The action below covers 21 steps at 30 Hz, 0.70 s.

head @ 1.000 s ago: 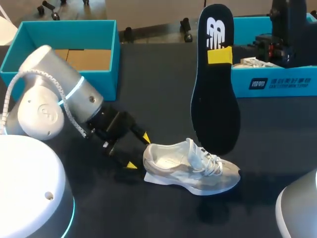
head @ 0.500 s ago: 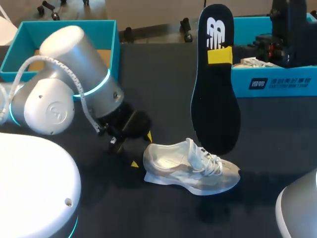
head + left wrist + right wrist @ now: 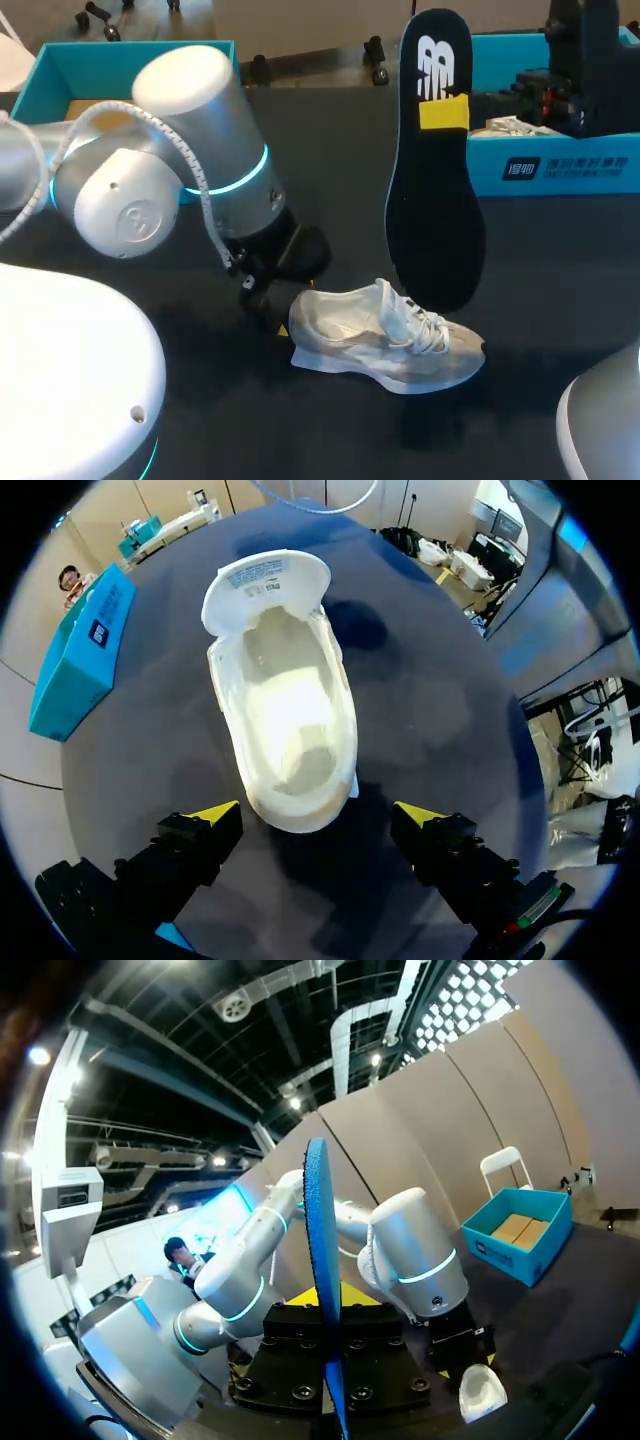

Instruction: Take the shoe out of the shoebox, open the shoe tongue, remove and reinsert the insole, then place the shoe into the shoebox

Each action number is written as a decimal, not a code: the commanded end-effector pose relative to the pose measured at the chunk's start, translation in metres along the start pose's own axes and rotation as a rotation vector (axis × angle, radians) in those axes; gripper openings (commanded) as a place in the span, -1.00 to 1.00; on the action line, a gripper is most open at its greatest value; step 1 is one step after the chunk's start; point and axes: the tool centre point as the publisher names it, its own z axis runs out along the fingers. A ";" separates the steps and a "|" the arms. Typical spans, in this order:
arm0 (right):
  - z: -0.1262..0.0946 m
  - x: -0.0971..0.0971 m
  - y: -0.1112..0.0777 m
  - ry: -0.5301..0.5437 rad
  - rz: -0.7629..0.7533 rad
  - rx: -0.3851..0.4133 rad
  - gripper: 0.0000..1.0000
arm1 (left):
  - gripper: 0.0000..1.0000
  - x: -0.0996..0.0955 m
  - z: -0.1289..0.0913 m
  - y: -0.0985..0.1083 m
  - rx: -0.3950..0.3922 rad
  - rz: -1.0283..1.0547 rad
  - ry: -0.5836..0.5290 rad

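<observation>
**Left gripper** (image 3: 317,811): fingers spread wide and holding nothing, one yellow tip on either side of the heel of the sneaker (image 3: 290,720), with no contact that I can see.

**Sneaker:** it lies sole-down on the dark table (image 3: 430,710), toe pointing away from these jaws. Its cavity is bare, and the tongue (image 3: 265,580) is folded forward at the far end.

**Right gripper** (image 3: 443,112): beyond the sneaker, clamped on the insole (image 3: 435,210), which hangs upright below the jaws, broad end down, near the laces.

**Advice:** I judge the heel needs pinning before reinsertion. I should close low and centred on it, firmly but without crushing the collar.
</observation>
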 end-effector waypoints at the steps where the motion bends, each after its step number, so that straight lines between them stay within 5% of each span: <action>1: 0.003 -0.003 0.003 0.002 0.002 0.006 -1.00 | 1.00 0.000 -0.003 -0.004 -0.059 -0.004 -0.003; 10: 0.003 -0.003 0.003 0.002 0.002 0.006 -1.00 | 1.00 -0.002 -0.004 -0.007 -0.061 -0.009 -0.011; 21: 0.003 -0.003 0.003 0.002 0.002 0.006 -1.00 | 1.00 -0.022 -0.013 -0.040 -0.022 0.026 -0.058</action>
